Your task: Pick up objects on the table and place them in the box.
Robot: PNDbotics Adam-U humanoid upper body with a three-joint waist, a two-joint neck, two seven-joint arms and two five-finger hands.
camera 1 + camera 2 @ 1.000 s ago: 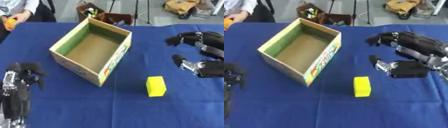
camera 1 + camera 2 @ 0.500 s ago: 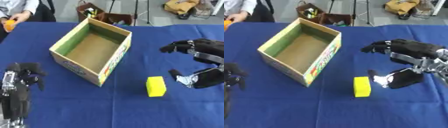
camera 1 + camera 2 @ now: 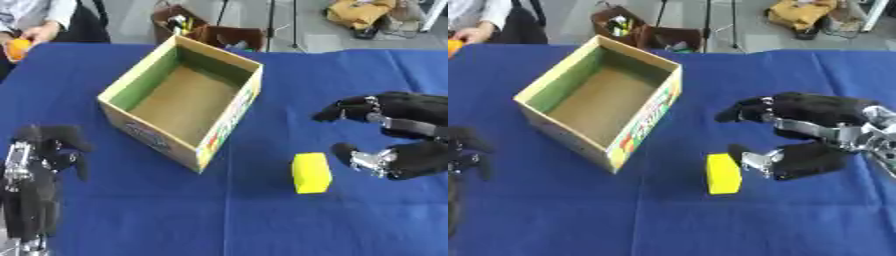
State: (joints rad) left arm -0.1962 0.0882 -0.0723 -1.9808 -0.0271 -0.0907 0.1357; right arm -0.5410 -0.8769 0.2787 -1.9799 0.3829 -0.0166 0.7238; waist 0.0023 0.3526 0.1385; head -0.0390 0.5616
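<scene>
Desk (image 3: 262, 215): blue cloth over it, nearly bare.

Box (image 3: 553, 92): open cardboard carton with green inner walls, sitting skewed left of centre. Floor of it shows plain brown, nothing inside that I can see. So by my read nothing is placed yet, and the task is at its first pick.

Right hand (image 3: 811, 135): comes in from the right edge, hovering beside the yellow block (image 3: 723, 173). Fingers (image 3: 741, 109) spread wide and reaching forward above, thumb underneath, a big gap between them facing the block. Thumb tip sits still well above the block, not touching it. Holding nothing. Looks like a pre-grasp pose, closing not yet started.

Left hand (image 3: 44, 150): lower left corner, fingers curled over, nothing in it, idle, well away from box and block.

Yellow block: only loose item I can see on the desk. Lies flat on the cloth, right of the box's near corner and apart from it, between the box and the right hand.

Left to do, as I judge it: come down and close on the block, lift, carry left over the box rim, release.
</scene>
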